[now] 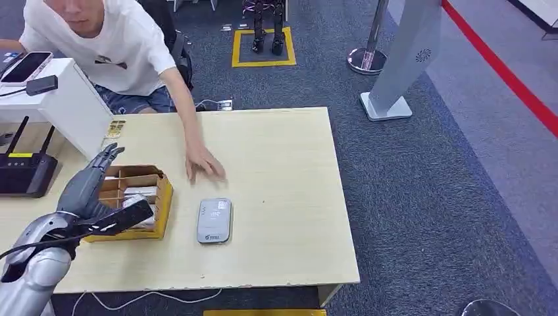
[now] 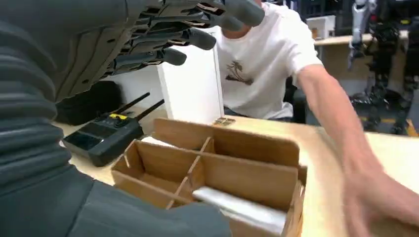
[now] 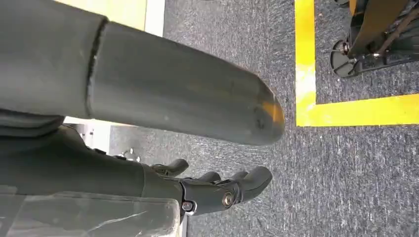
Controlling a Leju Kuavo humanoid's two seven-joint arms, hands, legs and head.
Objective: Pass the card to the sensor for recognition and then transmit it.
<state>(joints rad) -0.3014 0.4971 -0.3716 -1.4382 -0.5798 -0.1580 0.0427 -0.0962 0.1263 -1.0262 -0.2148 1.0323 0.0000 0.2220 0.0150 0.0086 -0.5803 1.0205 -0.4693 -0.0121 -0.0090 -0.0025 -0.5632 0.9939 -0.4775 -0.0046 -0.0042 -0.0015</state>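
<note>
The left hand (image 1: 89, 187) hovers with fingers (image 2: 197, 37) spread wide, holding nothing, directly above the box (image 1: 135, 201). The card (image 2: 237, 207) lies flat in the near compartment, just below. The sensor (image 1: 214, 220) sits beside the box on the tabletop (image 1: 289, 197).

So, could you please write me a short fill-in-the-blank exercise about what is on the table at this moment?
1. The left hand hovers over the ____ box with dividers.
2. The grey sensor lies on the table on the box's ____ side in the head view.
3. A person's hand rests flat on the ____.
4. The black router has two ____ sticking up.

Missing words: cardboard; right; table; antennas
</note>
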